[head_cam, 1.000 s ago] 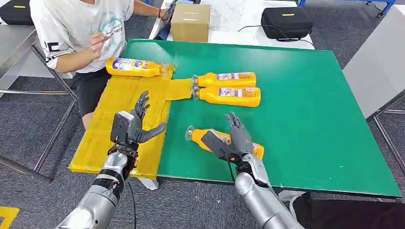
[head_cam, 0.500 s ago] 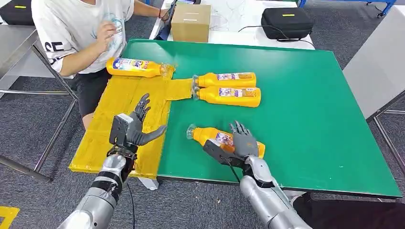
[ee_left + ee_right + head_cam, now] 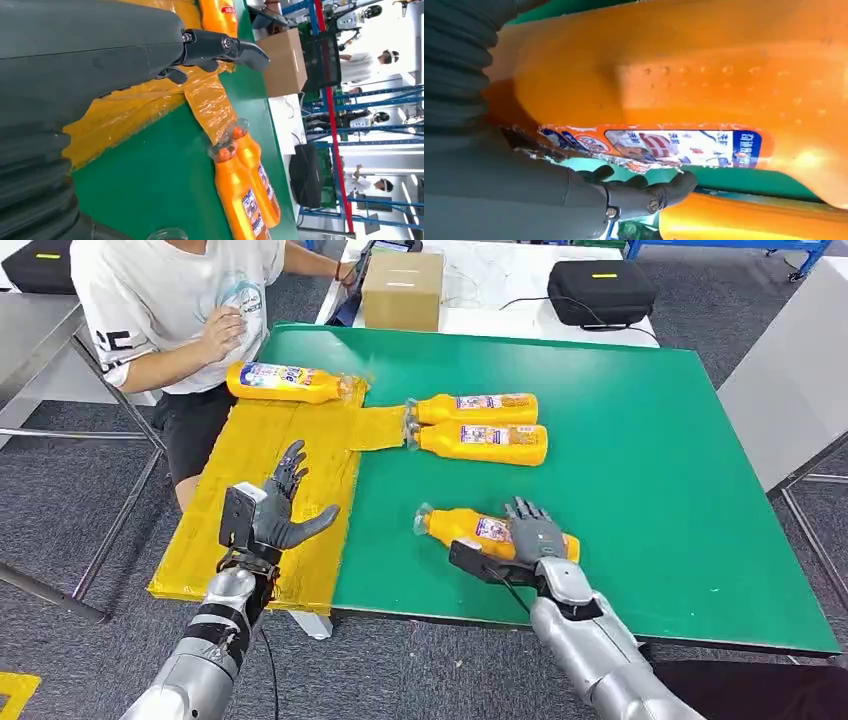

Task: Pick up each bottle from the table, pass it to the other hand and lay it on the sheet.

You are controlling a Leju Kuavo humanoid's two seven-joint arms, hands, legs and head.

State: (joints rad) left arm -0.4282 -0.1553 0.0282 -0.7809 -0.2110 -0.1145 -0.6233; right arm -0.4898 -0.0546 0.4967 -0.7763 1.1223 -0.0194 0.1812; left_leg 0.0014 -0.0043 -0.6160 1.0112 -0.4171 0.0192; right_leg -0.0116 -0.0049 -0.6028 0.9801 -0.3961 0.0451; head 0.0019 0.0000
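Fingers of the right hand lie over the near bottle; wrist view shows its label; left hand spread, empty.

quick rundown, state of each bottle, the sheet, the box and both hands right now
Near bottle: on its side on the green table, right hand over it.
Two middle bottles: lying side by side, caps on a strip of the sheet.
Far bottle: lying on the yellow sheet.
Yellow sheet: flat, overhanging the table edge.
Cardboard box: closed.
Left hand: empty, fingers spread, above the sheet.
Right hand: on the near bottle; grip unclear.
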